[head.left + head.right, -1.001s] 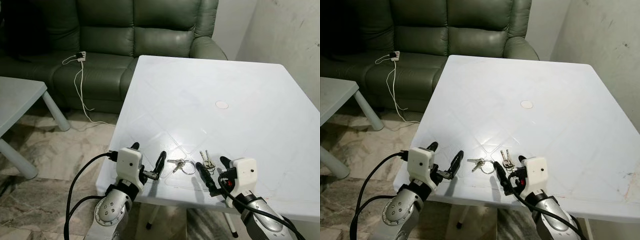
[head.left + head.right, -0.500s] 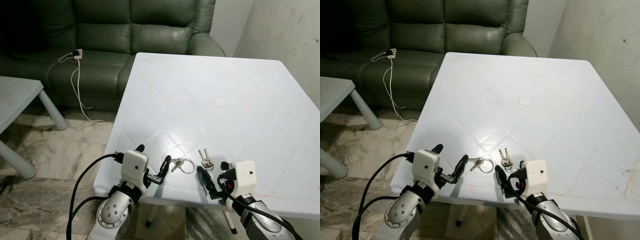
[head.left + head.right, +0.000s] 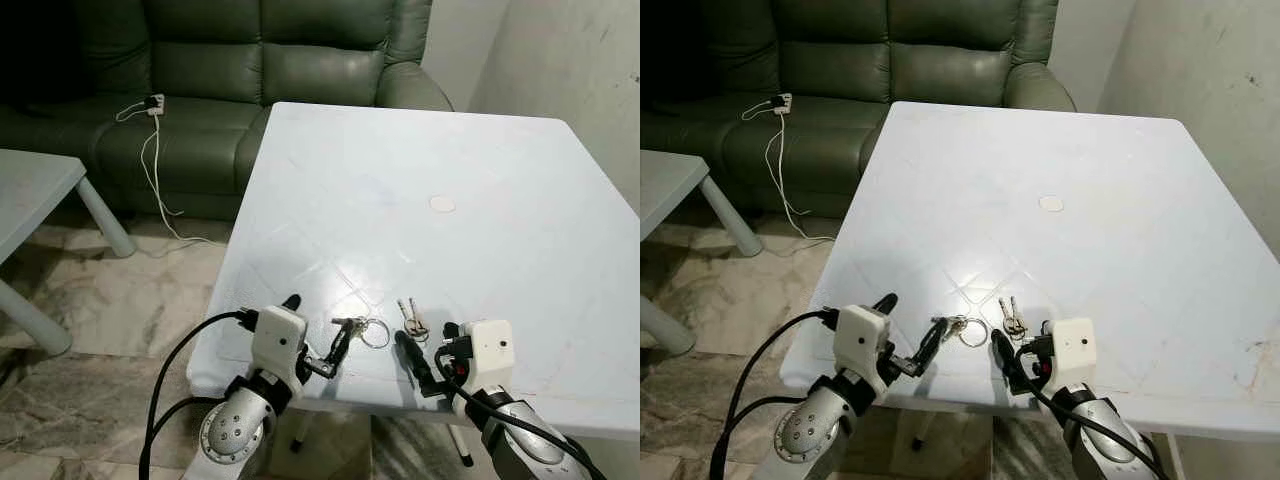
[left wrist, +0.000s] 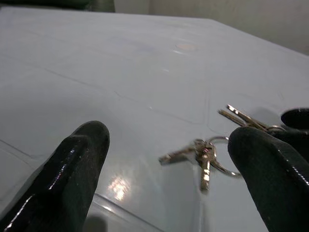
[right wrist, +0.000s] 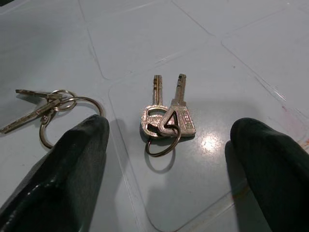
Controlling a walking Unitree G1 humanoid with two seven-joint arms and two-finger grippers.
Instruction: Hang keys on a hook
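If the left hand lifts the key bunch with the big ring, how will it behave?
The key bunch would likely dangle loosely, since its keys hang on linked rings. Lying flat on the smooth, glossy table, it may slide rather than lift. The open left hand hovers beside it.

what the frames cut off, blur or hide around the white table

the white table [image 3: 480,200] loses its right corner and near-right edge to the picture's border, and its legs are mostly hidden beneath its top. the green sofa [image 3: 250,60] behind the table is cropped at the top and left. in the left wrist view the key bunch on a large ring [image 4: 205,154] is blurred, its teeth unreadable, and the left gripper [image 4: 169,169] fingers run off the border.
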